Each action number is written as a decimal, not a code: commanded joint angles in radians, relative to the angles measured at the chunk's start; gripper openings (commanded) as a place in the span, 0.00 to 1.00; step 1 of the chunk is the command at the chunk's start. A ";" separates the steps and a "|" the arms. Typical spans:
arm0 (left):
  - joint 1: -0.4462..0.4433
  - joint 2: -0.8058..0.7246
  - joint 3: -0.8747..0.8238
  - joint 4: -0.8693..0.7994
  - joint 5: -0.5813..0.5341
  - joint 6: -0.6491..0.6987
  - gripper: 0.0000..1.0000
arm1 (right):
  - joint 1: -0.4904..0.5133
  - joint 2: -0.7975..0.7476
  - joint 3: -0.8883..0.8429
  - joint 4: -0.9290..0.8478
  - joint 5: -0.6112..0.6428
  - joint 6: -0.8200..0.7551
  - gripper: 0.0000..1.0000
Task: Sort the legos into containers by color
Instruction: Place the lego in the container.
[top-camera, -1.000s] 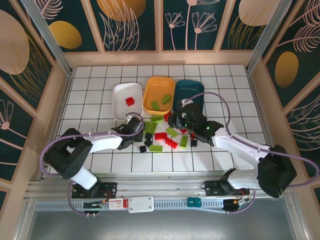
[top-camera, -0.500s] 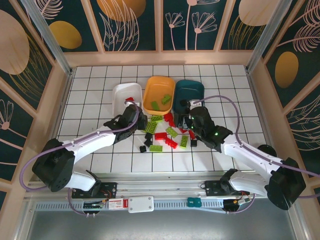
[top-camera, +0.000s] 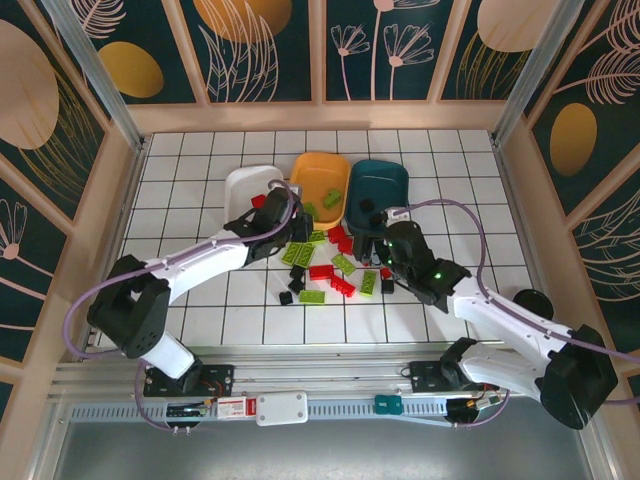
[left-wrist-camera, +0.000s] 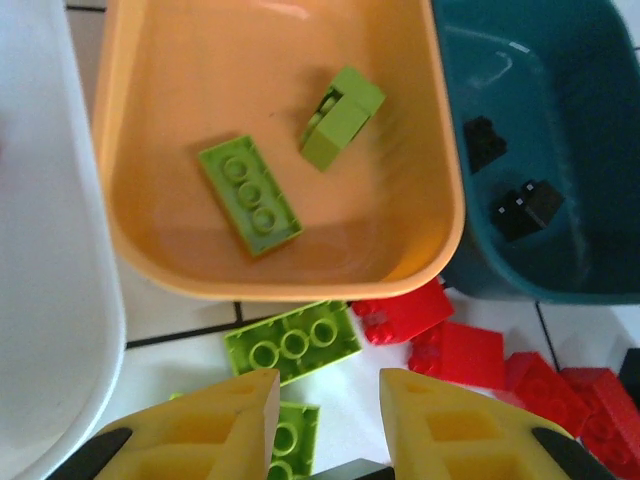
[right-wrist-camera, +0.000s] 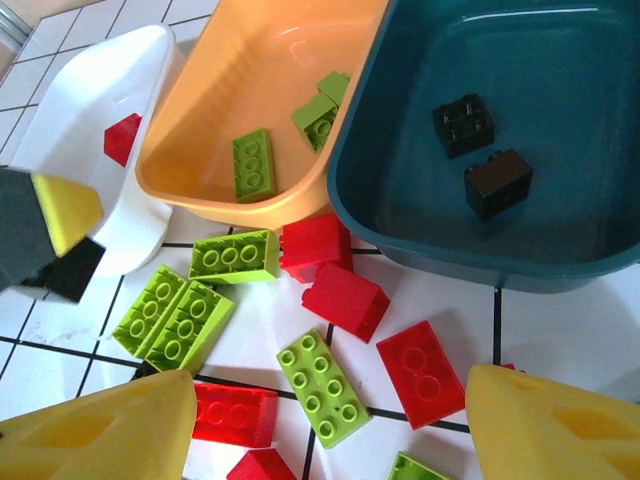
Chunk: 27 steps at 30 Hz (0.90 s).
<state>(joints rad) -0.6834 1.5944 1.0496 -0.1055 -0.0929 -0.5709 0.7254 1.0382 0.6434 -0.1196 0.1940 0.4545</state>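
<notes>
Loose red, lime green and black legos (top-camera: 335, 270) lie in a pile on the tiles in front of the white container (top-camera: 240, 185), the orange container (top-camera: 318, 168) and the dark teal container (top-camera: 385, 180). The white one holds a red lego (right-wrist-camera: 122, 138), the orange one two green legos (left-wrist-camera: 248, 194), the teal one two black legos (right-wrist-camera: 463, 125). My left gripper (top-camera: 287, 207) hovers by the near rim of the orange container (left-wrist-camera: 300, 285), shut on a black lego (right-wrist-camera: 72, 272) deep between its jaws. My right gripper (right-wrist-camera: 325, 400) stands open over the pile, nothing between its fingers.
A green lego (left-wrist-camera: 293, 343) and red legos (left-wrist-camera: 405, 312) lie right against the near rims of the orange and teal containers. Wooden walls fence the tiled table on three sides. Both arms cross the front half of the table.
My left gripper closed, rose from the pile's left edge and moved back and right to the orange container's near rim. The right arm shifted slightly right, its jaws unchanged.
</notes>
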 joint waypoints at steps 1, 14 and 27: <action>-0.013 0.055 0.087 0.003 0.032 0.010 0.22 | -0.008 -0.026 -0.026 -0.005 0.033 0.027 0.72; -0.060 0.530 0.679 -0.072 0.060 0.010 0.27 | -0.008 -0.084 -0.070 -0.054 0.050 0.056 0.73; -0.059 0.467 0.827 -0.054 0.058 0.010 0.94 | -0.007 -0.143 -0.120 -0.165 0.060 0.126 0.76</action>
<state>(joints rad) -0.7452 2.1948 1.9408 -0.1955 -0.0345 -0.5655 0.7254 0.9115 0.5491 -0.2405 0.2249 0.5392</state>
